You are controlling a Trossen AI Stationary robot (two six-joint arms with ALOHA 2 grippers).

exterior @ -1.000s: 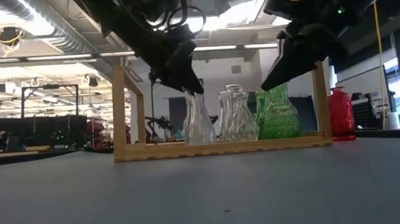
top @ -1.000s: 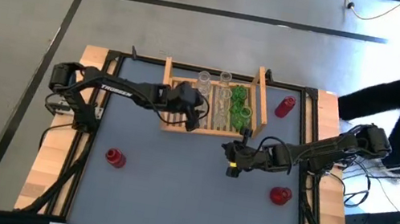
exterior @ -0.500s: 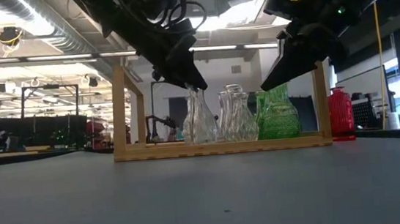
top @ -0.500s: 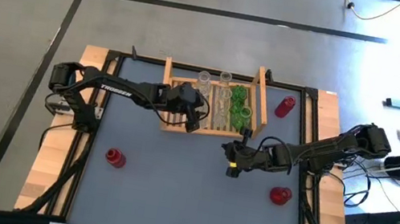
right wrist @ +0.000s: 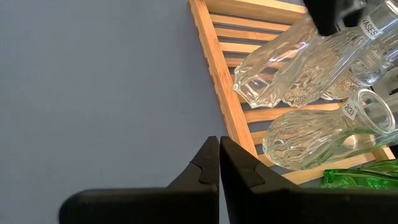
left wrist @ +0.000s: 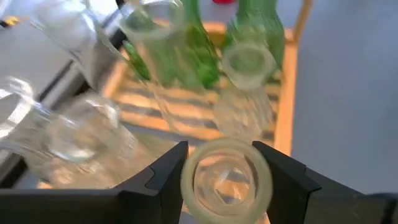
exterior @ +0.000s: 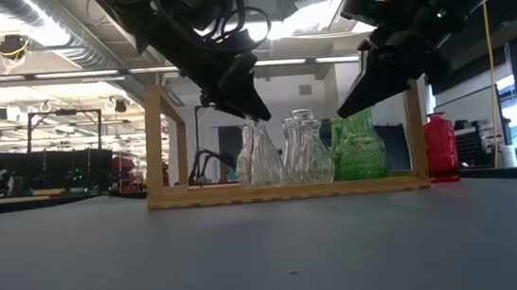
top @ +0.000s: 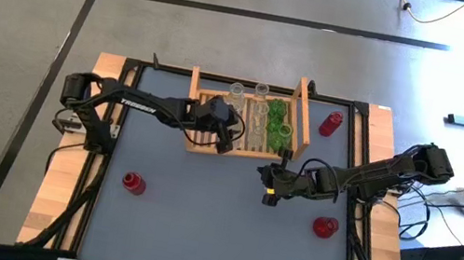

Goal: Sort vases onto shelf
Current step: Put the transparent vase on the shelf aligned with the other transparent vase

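The wooden shelf point(top: 304, 114) stands at the table's far middle and holds clear vases point(right wrist: 311, 137) and green vases point(top: 278, 112). My left gripper point(top: 229, 137) is over the shelf's left part, part open around a clear vase point(exterior: 260, 156). My right gripper point(top: 267, 172) hangs shut just off the shelf's near board point(right wrist: 217, 68) and touches nothing. Red vases stand on the table at the near left point(top: 133, 183), at the near right point(top: 324, 227) and to the right of the shelf point(top: 331, 124). My left gripper point(left wrist: 221, 149) pinches the clear vase's neck just under its round rim point(left wrist: 227, 163), one finger point(left wrist: 168, 174) on either side. The fingers slant down from the table's left side. The vase leans below them, its base point(right wrist: 249, 87) down at the shelf's slats.
Two more clear vases point(top: 237, 90) point(top: 261, 90) stand just inside the shelf's far side. Bare grey table top lies in front of the shelf, between the two near red vases.
In the low view, the clear vase in my left gripper has shifted a little toward the other clear vases and leans less. A person at the table's right side has moved out of the high view.
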